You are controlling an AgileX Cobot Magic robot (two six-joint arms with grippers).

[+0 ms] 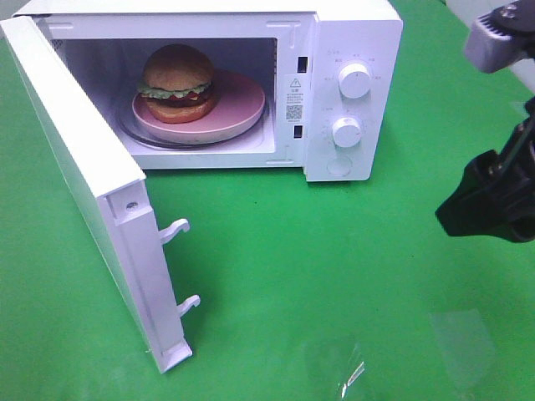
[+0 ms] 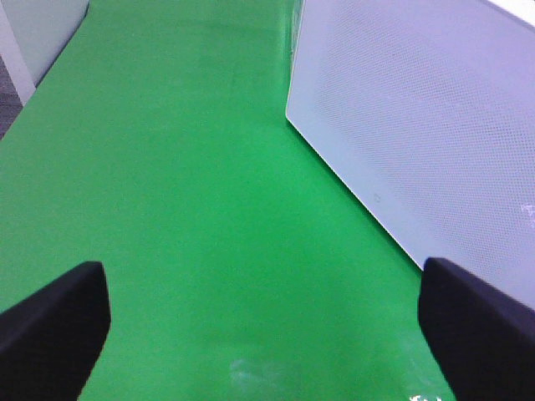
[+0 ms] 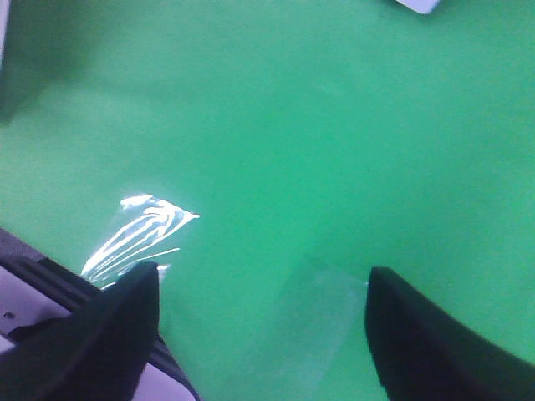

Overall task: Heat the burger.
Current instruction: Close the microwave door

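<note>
Exterior high shows me the round golden-bunned burger [image 1: 176,83] on a pink round plate [image 1: 242,104] inside the white microwave [image 1: 355,50], well away from both grippers. The open white door [image 1: 75,167] stands near my left gripper [image 2: 263,276]. It gapes wide and the right gripper [image 3: 261,274] is part open, both holding nothing.

Microwave [image 1: 351,50], front frame at 3 o'clock of the cavity: a white sticker [image 1: 294,96] with a warning triangle at its 12 o'clock and a QR code at its 6 o'clock. Its print is too small to read. The faint markings ringing the upper dial [image 1: 355,81] and lower dial [image 1: 346,132] are illegible.
</note>
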